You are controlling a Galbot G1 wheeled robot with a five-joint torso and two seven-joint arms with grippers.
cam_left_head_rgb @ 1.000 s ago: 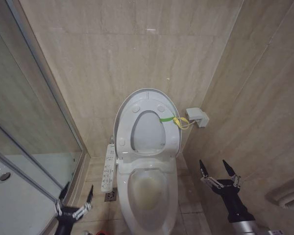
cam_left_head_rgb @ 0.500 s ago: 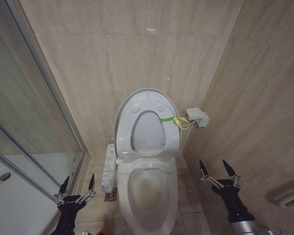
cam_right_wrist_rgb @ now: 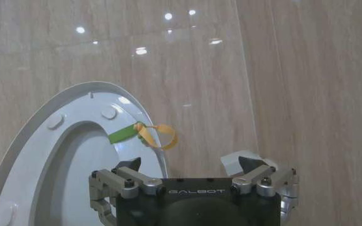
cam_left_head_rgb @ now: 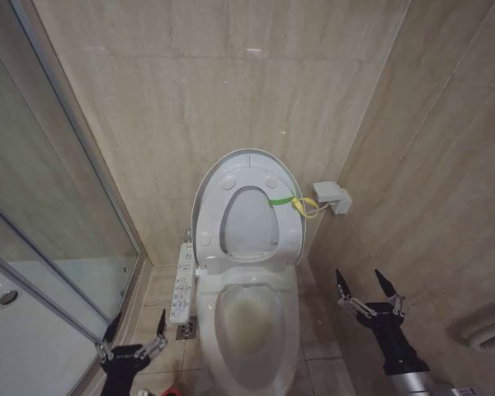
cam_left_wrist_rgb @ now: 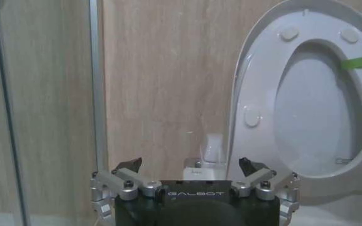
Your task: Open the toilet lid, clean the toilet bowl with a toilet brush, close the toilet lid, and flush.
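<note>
Far left in the head view: shower enclosure (cam_left_head_rgb: 41, 247) with glass panels and metal frame, white shower tray (cam_left_head_rgb: 16, 330) below.

Left hand (cam_left_head_rgb: 135, 326): low, at the foot of the shower frame, over the floor tiles just left of the toilet. Fingers spread, nothing between them. The left wrist view shows the same, both fingertips (cam_left_wrist_rgb: 130, 165) apart and empty, pointed toward the back wall with the raised lid off to one side.

Just right of that hand: a white control panel (cam_left_head_rgb: 182, 280) with rows of buttons runs along the toilet's left flank; a floor drain (cam_left_head_rgb: 186, 328) sits at its near end. A small red object shows at the bottom edge of the head view; it cannot be identified.

Centre: toilet lid (cam_left_head_rgb: 247, 169) is up, standing against the back wall, with the seat ring (cam_left_head_rgb: 290, 235) raised against it; round bumpers face the room. A green-and-yellow band (cam_left_head_rgb: 293, 202) is tied at the right edge. The toilet bowl (cam_left_head_rgb: 287, 318) is open below, with a brownish stain inside.

Right of the lid: a small white box (cam_left_head_rgb: 332, 198) fixed near the wall corner.

Right hand (cam_left_head_rgb: 364, 285): beside the bowl's right side, close to the right wall, apart from the toilet. Fingers spread, empty. In the right wrist view its fingertips (cam_right_wrist_rgb: 130, 163) point up toward the lid's edge and the band.
</note>
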